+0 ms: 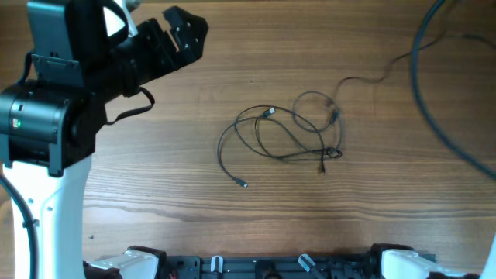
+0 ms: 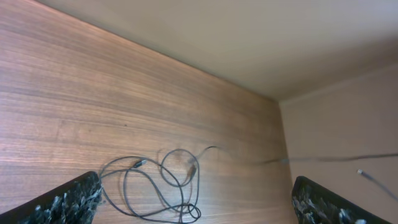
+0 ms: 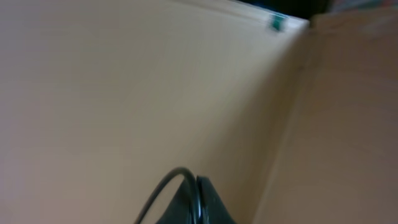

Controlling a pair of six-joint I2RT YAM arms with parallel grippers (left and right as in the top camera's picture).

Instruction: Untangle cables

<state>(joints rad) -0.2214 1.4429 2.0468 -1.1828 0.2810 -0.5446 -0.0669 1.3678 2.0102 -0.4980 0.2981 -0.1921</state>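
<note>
My left claw [image 1: 194, 37] stands fully open and holds nothing. In the overhead view it is well apart from the cables [image 1: 269, 113], up and to their left. The cables lie in loose overlapping loops on the wooden desk [image 1: 155, 194], with a small plug end at the tangle's lower left and one strand trailing to its upper right. My right claw [image 3: 205, 208] is closed with a cable seen in it. I cannot tell its place relative to the cables on the desk.
</note>
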